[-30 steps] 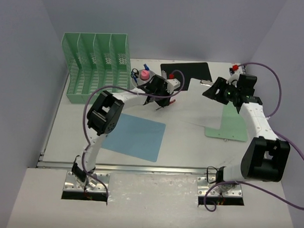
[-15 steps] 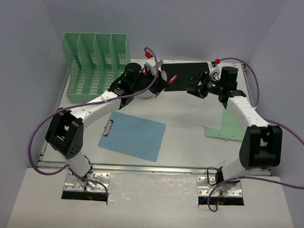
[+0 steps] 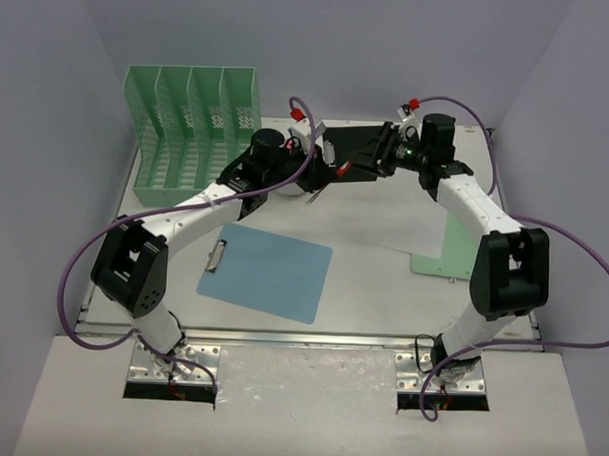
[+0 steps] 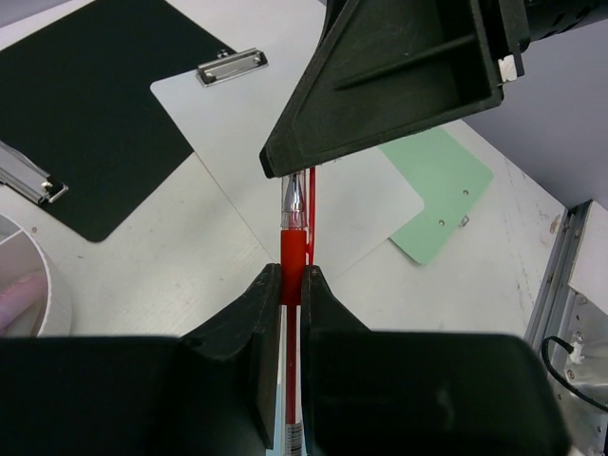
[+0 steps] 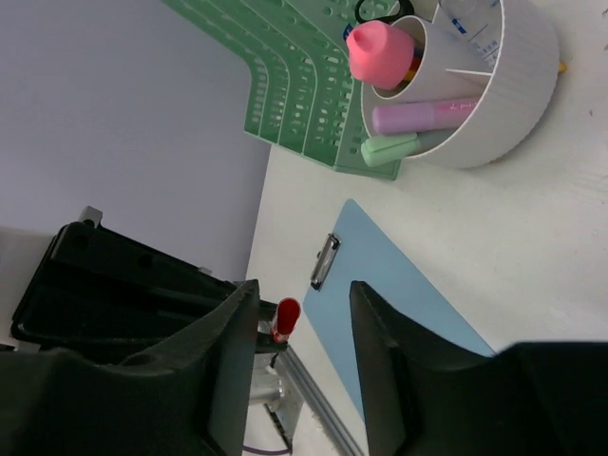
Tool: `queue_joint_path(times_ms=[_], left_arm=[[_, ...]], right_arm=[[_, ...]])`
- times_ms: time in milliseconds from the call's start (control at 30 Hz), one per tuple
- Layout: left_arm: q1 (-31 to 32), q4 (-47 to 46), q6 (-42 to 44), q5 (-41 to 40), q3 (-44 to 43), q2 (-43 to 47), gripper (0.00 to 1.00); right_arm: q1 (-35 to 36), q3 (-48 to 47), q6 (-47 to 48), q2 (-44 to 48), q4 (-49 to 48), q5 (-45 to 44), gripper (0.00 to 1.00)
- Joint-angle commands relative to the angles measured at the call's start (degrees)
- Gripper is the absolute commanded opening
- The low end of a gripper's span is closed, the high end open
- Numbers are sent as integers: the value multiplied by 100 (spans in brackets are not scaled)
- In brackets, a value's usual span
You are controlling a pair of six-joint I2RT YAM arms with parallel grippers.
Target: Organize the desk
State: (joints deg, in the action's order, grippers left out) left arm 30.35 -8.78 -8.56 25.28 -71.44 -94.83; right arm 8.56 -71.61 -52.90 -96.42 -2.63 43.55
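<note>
From above, the white desk [image 3: 377,291] lies between pale purple walls [image 3: 48,129]. A green file rack [image 3: 188,134] stands at its back left corner. A blue clipboard [image 3: 273,272] lies near the front. A black clipboard [image 3: 348,139] lies at the back, a white clipboard [image 3: 405,217] in the middle and a green clipboard [image 3: 444,258] on the right. Both arms reach to the back. The left gripper [image 3: 332,169] and right gripper [image 3: 372,155] almost meet over the black clipboard. Half a second ago the right gripper was further to the right, and it has come closer to the left one.

On the left wrist camera, the left gripper's jaws squeeze tight on a red pen [image 4: 293,252]. The pen's top goes out of sight behind a black finger of the right gripper.

On the right wrist camera, the right gripper's fingers stand apart with the end of the red pen between them. A gap shows beside the pen. A round white pen cup [image 5: 503,85] sits on the desk by the rack.
</note>
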Motion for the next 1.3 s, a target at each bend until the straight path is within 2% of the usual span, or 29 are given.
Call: queue_joint_path(times_ms=[0, 33, 200, 333, 367, 433, 467, 500, 533, 567, 600, 633, 700, 733, 800, 833, 933, 1067, 1167, 1267], left_arm=[[15, -195, -85, 153, -10, 245, 0], [15, -195, -76, 144, -28, 245, 0], [6, -186, -41, 135, -63, 237, 0], [15, -125, 20, 118, -28, 324, 0], [6, -37, 116, 83, -11, 351, 0], [6, 33, 214, -22, 60, 456, 0], [-3, 121, 240, -119, 95, 500, 5], [-20, 183, 284, -172, 139, 535, 17], [-81, 262, 276, -251, 148, 622, 36], [-125, 428, 223, -347, 165, 675, 66], [-204, 490, 188, -322, 218, 824, 86], [-457, 543, 109, -304, 262, 930, 99], [-879, 666, -268, -77, 402, 1306, 100], [-1369, 701, -374, 3, 429, 1448, 100], [-1846, 860, -559, 205, 525, 1956, 100], [-2266, 869, -585, 214, 534, 2133, 100], [-2796, 1342, -463, -31, 535, 2793, 100], [-2850, 2281, -348, -1346, 254, 3251, 100], [-2868, 2721, -278, -1919, 95, 3435, 100], [-2885, 2811, -217, -2097, 270, 3751, 100]], right_arm=[[41, -221, -62, -87, -317, 4, 43], [49, -230, -79, -96, -334, 22, 36], [190, -195, -89, -149, -352, 48, 31], [234, -247, -36, -149, -334, 75, 12], [234, -274, -27, -166, -308, 109, 5], [234, -344, 17, -166, -256, 145, 1], [234, -371, 34, -149, -203, 145, 1], [234, -449, 139, -149, -159, 162, 1], [234, -511, 218, -158, -37, 154, 1], [234, -590, 324, -158, 69, 119, 1], [234, -808, 638, -166, 174, 6, 1], [234, -941, 806, -166, 245, -48, 1], [234, -1431, 1245, -210, 596, -127, 1], [269, -1626, 1387, -245, 815, -154, 1], [365, -2221, 1807, -394, 1018, -250, 1], [514, -2338, 1975, -412, 1063, -416, 1], [1031, -2533, 2792, -395, 810, -803, 1], [1848, -2725, 3970, -552, 633, -1655, 1], [2307, -3068, 4656, -965, 536, -2385, 1], [2651, -3358, 5568, -1370, 299, -3140, 1]])
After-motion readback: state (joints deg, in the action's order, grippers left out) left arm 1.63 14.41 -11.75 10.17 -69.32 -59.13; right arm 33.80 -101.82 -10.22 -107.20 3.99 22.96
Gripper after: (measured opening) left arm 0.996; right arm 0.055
